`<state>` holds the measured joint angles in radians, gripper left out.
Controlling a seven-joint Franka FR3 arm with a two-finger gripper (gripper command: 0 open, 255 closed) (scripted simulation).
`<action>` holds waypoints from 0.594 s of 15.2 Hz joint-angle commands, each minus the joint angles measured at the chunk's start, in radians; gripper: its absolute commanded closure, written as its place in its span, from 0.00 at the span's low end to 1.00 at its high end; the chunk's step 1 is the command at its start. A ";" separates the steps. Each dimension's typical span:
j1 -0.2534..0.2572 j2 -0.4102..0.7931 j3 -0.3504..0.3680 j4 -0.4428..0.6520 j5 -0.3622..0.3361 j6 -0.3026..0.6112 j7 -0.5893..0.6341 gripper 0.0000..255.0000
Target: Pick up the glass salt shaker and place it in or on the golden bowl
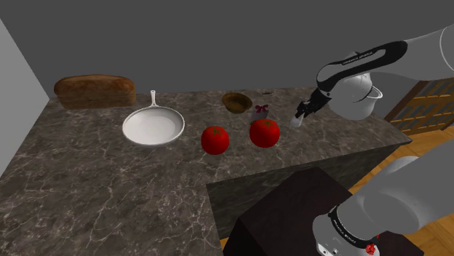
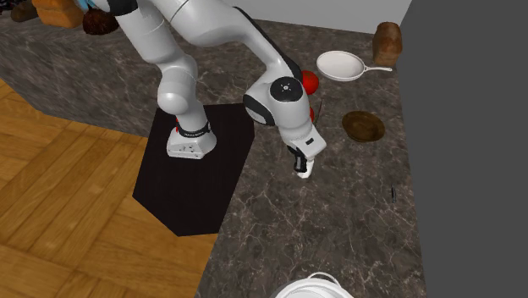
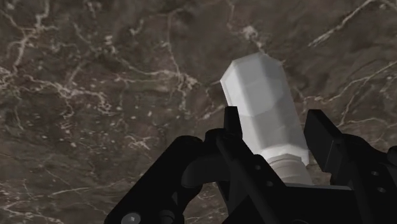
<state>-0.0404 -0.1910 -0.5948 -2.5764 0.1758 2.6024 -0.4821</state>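
Wrist view: jaws clasp the white shaker (image 3: 264,102), its narrow end hidden behind them, over the worktop (image 3: 95,83). Shoulder view: shaker hard to make out, bowl (image 1: 236,102) apart.

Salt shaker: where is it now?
The white salt shaker is clasped in the gripper over the marble counter. In the shoulder view it is at the right, right of the right-hand tomato and the brown bowl.

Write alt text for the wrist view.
A white faceted salt shaker is clasped between the two fingers of the all-black gripper, its far end pointing away from the camera. Behind it lies a dark brown marble countertop with pale veins.
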 commanded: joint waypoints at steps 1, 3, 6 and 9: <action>-0.011 -0.023 0.012 0.010 -0.029 -0.029 0.028 1.00; -0.023 -0.046 0.022 0.020 -0.054 -0.057 0.050 1.00; -0.037 -0.078 0.037 0.036 -0.085 -0.101 0.079 1.00; -0.050 -0.107 0.051 0.054 -0.109 -0.145 0.103 1.00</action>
<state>-0.0859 -0.2892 -0.5470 -2.5292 0.0741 2.4726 -0.3850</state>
